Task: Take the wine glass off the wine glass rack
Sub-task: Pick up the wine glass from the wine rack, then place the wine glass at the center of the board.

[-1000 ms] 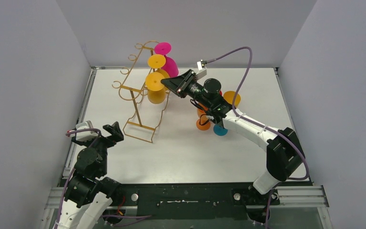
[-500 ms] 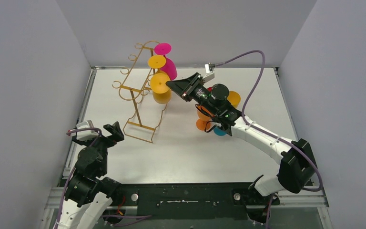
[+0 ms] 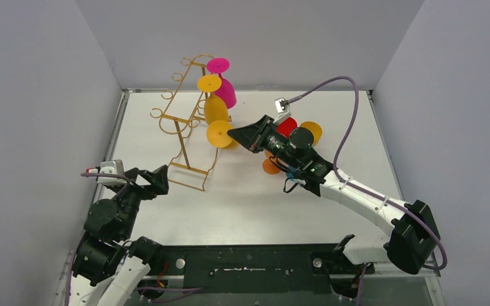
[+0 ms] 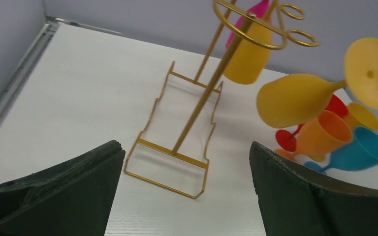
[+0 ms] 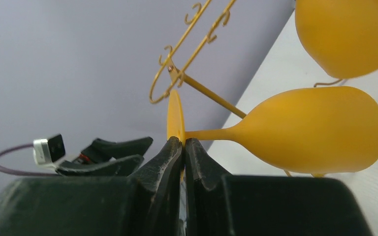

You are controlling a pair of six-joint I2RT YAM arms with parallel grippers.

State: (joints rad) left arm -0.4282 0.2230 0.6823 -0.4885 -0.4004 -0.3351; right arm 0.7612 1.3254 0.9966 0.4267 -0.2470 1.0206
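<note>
Standing far left on the counter [image 3: 261,204], the wine glass rack [image 4: 201,105] has lost the yellow wine glass [image 4: 295,98] that hung there a second ago; it now lies level in the air just beside, bowl toward the rack, foot pinched in the right pincer [image 5: 183,141], arm outstretched; the left pincer [image 4: 183,147] gapes wide

Bright, even light falls from above in all three views, leaving the white table [image 3: 255,197] uniformly pale, with only faint, soft-edged shadows under the wine glass rack [image 4: 201,105]. The overhead picture is sharp to its edges, while along the bottom of the wrist views the fingers [image 4: 54,191] of the left gripper [image 4: 184,145] and those of the right gripper [image 5: 183,141] are near-black and soft. The yellow wine glass [image 5: 315,130] at right carries a broad matte sheen against a smooth grey wall.
</note>
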